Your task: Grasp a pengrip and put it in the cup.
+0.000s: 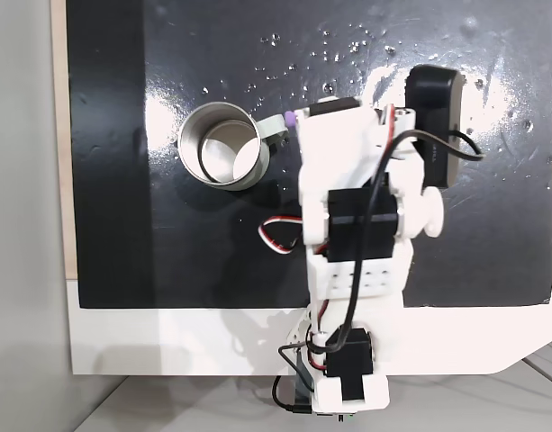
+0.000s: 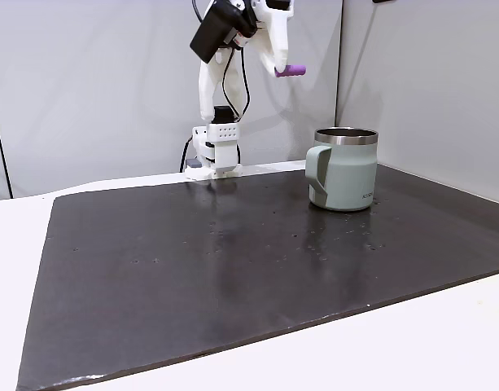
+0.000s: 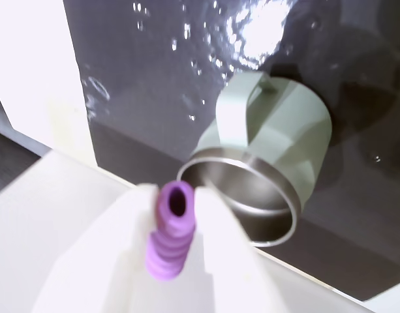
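Gripper (image 3: 175, 215) clamps the pengrip (image 3: 170, 238) in my wrist view, its open end just beside the cup (image 3: 265, 176) rim. In a fixed view, pengrip (image 2: 291, 71) rides high above the cup (image 2: 344, 169). From above, pengrip (image 1: 292, 118) sits beside the cup (image 1: 220, 144) handle.

Mat (image 2: 192, 277) bare; only cup (image 2: 343, 169) stands there.

1. Mat (image 2: 233, 269): dark, glossy, glare-streaked, faintly dimpled.
2. Cup (image 2: 347, 175): matt grey-green outside, shiny metal rim and inside.
3. Pengrip (image 3: 170, 235): purple, ribbed, soft rubbery look.
4. Gripper (image 3: 175, 208): smooth white plastic.
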### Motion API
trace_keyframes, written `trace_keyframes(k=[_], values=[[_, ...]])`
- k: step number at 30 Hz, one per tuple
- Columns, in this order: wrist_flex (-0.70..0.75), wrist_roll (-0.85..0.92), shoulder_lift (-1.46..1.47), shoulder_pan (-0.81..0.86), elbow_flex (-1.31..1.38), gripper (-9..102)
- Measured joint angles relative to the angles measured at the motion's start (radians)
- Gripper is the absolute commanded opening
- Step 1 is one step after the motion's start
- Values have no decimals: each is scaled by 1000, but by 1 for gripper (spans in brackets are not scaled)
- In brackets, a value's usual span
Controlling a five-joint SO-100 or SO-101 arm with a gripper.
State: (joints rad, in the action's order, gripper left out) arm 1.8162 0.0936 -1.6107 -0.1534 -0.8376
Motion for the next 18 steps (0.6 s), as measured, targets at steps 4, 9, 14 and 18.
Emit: trace_keyframes(k=[4,9,14,18], values=[[0,-18,0,-104,0,0],[0,-55,40,-196,6,0],[0,-61,109,-261,38,0],[0,-69,152,-285,52,0]])
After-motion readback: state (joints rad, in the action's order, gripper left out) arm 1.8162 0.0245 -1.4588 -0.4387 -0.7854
